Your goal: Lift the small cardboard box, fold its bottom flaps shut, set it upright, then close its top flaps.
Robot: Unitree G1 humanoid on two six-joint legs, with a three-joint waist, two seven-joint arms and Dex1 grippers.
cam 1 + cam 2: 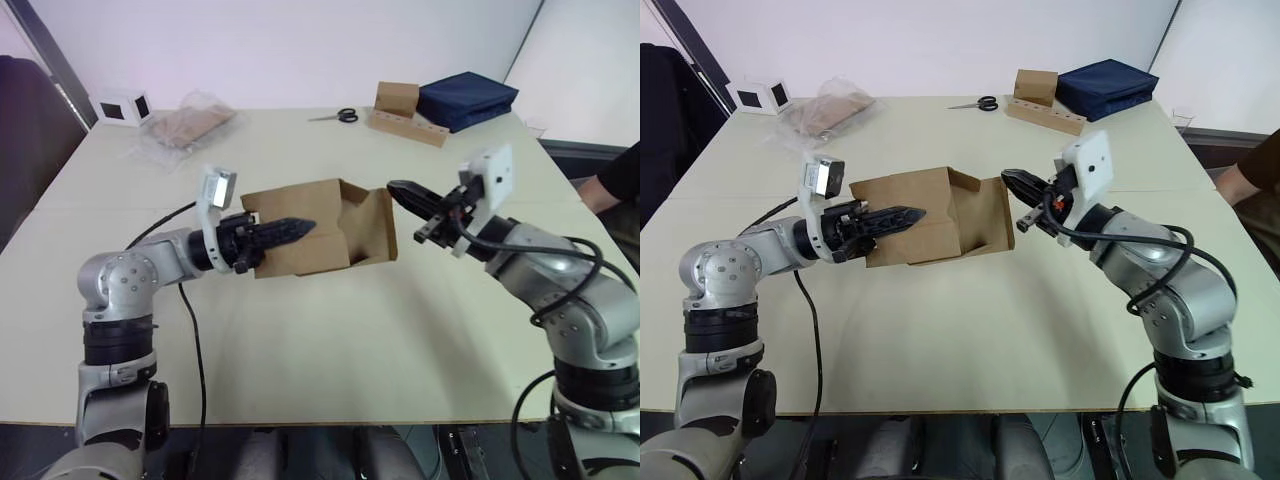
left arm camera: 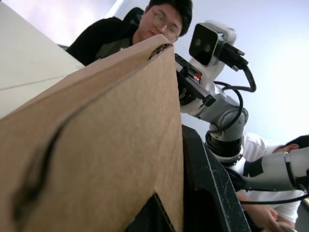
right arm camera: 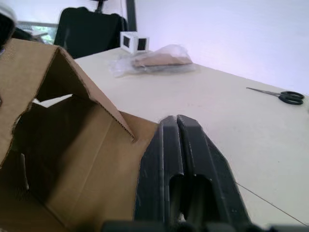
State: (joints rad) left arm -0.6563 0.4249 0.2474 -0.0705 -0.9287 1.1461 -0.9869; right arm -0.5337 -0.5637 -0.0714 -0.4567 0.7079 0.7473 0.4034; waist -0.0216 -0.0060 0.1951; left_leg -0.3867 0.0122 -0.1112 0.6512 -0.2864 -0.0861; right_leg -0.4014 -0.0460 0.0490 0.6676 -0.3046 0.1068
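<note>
The small cardboard box (image 1: pixel 310 255) is held up on its side above the middle of the table, its open end with spread flaps (image 1: pixel 375 230) facing right. My left gripper (image 1: pixel 300 227) reaches in from the left and is shut on the box's near wall (image 2: pixel 96 145), one finger (image 2: pixel 207 183) lying outside against the cardboard. My right gripper (image 1: pixel 398 190) is shut with nothing in it. Its tip (image 3: pixel 176 121) hovers at the upper edge of the right-hand flap (image 3: pixel 72 159), and I cannot tell whether it touches.
At the table's back are a white cube with black squares (image 1: pixel 122 107), a clear plastic bag (image 1: pixel 185 125), scissors (image 1: pixel 340 116), a tan cube on a perforated strip (image 1: pixel 397 98) and a navy bag (image 1: pixel 465 98). A person (image 1: pixel 610 180) sits at the right edge.
</note>
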